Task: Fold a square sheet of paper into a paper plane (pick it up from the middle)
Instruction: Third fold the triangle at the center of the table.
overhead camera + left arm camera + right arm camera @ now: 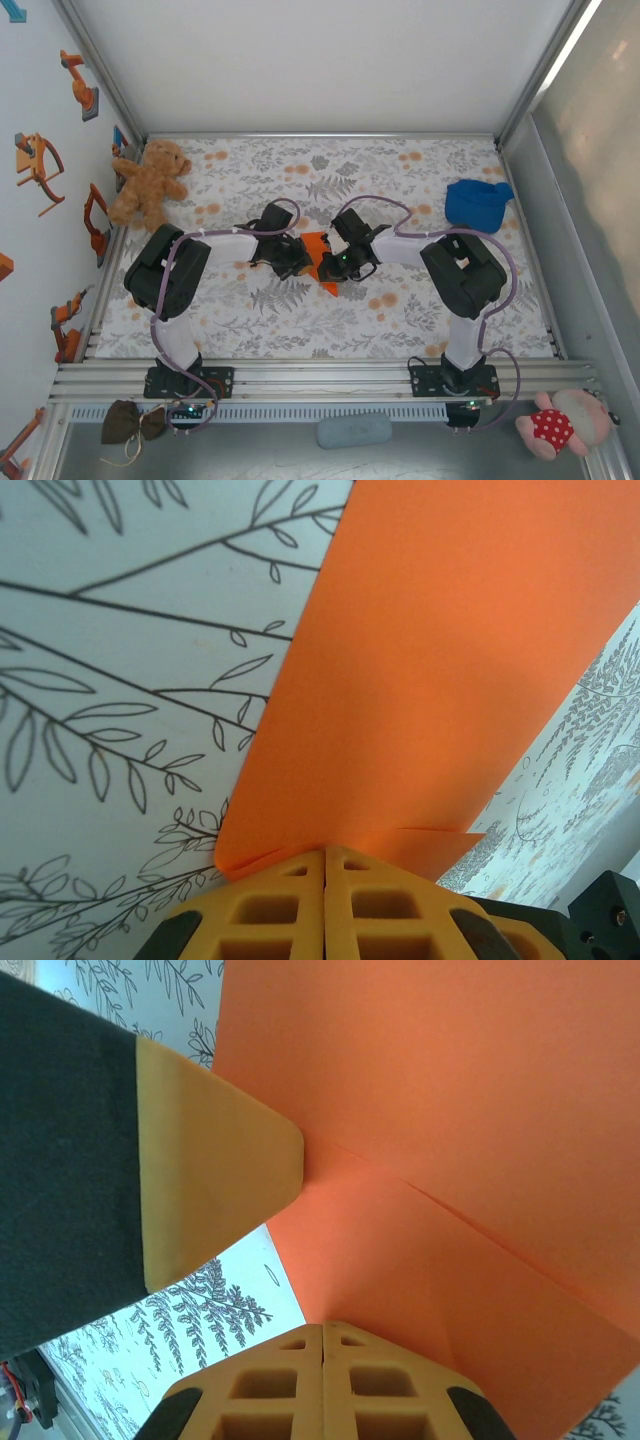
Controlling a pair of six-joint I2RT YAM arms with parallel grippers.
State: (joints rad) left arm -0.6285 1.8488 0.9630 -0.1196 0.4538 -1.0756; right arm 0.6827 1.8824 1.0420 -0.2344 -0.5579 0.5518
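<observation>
Mid-fold, by my reading: left end effector [290, 258] and right end effector [346, 262] each pinched shut on the square sheet of paper [314, 244], held creased between them over mid-worktop [400, 312]. Keep both pinches firm, edges aligned, pull gentle (thin paper tears). Worktop leaf-printed; teddy bear [148, 185] far-left corner, blue cloth lump [477, 202] far-right

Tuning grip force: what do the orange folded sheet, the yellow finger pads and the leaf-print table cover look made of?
Orange folded sheet: thin matte paper; sharp creases, crisp layered edges. Yellow finger pads: matte moulded plastic or firm rubber, unclear which; lattice cut-outs. Leaf-print table cover: smooth matte printed sheet, cloth or vinyl, can't tell.
</observation>
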